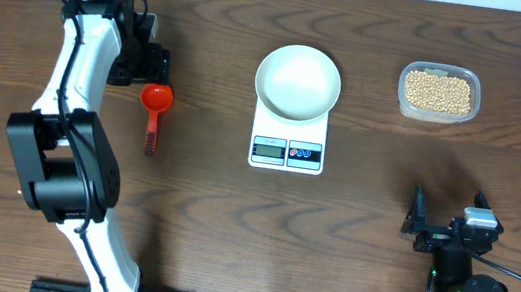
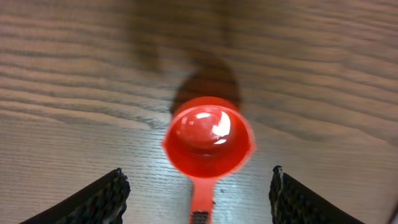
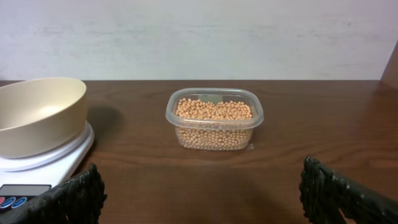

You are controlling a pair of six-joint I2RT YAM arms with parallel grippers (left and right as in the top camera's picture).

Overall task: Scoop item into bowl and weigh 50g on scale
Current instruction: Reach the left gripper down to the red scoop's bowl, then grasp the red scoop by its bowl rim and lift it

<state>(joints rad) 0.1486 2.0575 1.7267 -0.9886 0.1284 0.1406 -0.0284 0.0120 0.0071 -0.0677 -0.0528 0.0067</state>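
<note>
The table (image 1: 191, 218) is dark brown wood with a strong wavy grain, smooth and matt to faintly satin. The scoop (image 2: 208, 140), at nine o'clock from the scale (image 3: 62, 162) in the overhead view, is glossy red plastic with bright highlights in its cup. The scale looks like smooth white plastic. The bowl (image 3: 37, 124) on it is smooth with a soft sheen; whether it is ceramic or plastic cannot be told. At two o'clock from the scale, the tub (image 3: 214, 127) is thin clear plastic holding matt tan beans (image 3: 214, 109). The left fingers (image 2: 93, 202) and right fingers (image 3: 68, 199) are black, with ribbed, matt, rubbery-looking faces.
</note>
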